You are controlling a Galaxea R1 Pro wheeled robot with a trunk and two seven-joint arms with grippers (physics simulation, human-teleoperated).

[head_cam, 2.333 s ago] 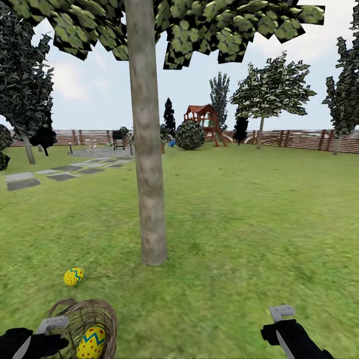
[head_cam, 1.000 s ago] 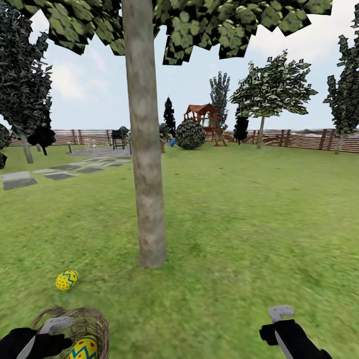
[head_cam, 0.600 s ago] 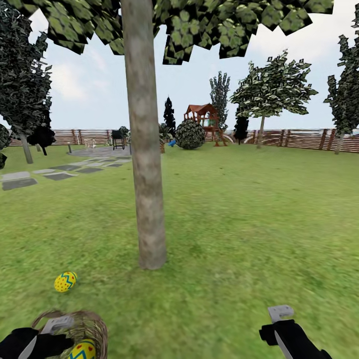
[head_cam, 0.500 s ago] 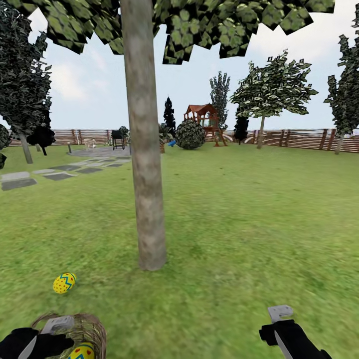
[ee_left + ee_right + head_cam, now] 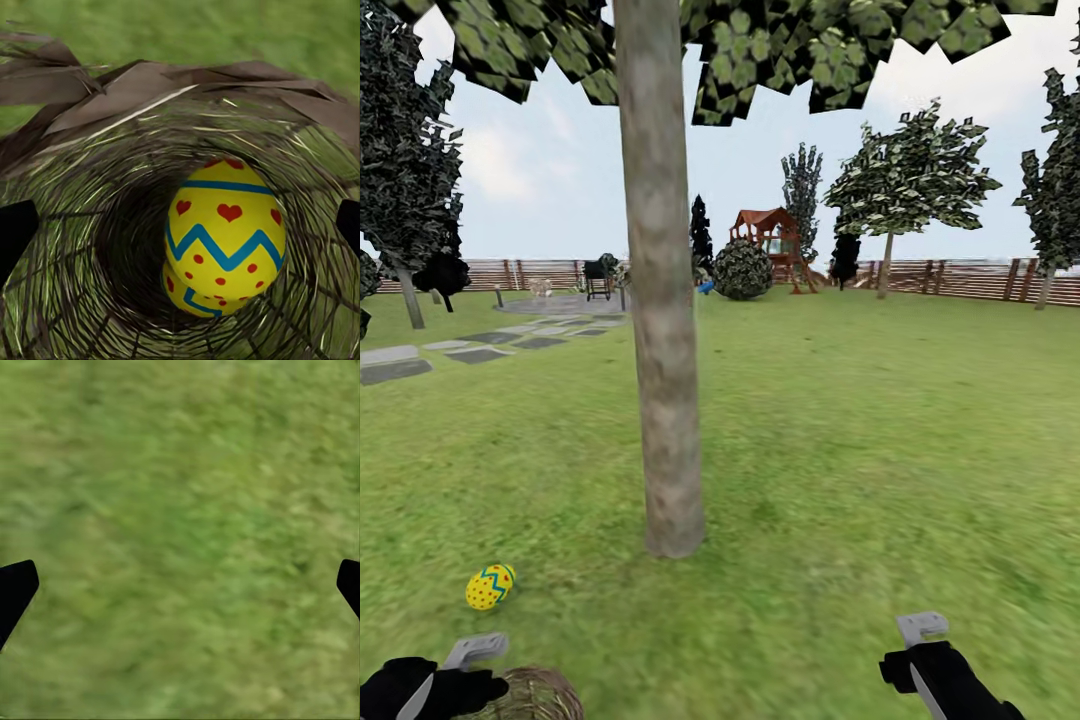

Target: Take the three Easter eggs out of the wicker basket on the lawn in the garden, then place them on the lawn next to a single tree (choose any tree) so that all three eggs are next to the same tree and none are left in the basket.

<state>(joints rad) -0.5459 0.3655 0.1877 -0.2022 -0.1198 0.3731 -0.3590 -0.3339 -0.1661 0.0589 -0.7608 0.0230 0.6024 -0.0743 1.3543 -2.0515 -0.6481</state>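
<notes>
One egg (image 5: 490,586) lies on the lawn (image 5: 860,450), near the foot of the tree (image 5: 665,300) and a little to its left in the head view. It is apart from the trunk, not touching it.

The basket (image 5: 535,695) stands on the grass at the bottom left edge of the head view, just beside the left gripper (image 5: 430,690). In the left wrist view the camera looks straight down into the basket (image 5: 90,247). Two eggs lie inside it, one upon the other: the upper egg (image 5: 225,232) shows red hearts and a blue zigzag band, and the lower egg (image 5: 187,296) is mostly hidden under it. The dark fingertips (image 5: 15,229) of the left gripper stand at both sides of the picture, wide apart, and they hold nothing.

The right gripper (image 5: 935,670) hangs over bare grass at the bottom right of the head view, well apart from the basket. In the right wrist view its fingertips (image 5: 15,585) are also spread wide at the two sides, with only lawn (image 5: 180,540) between them.

Far behind are grey paving slabs (image 5: 400,365), a wooden fence (image 5: 950,280) and a red playhouse (image 5: 765,235).
</notes>
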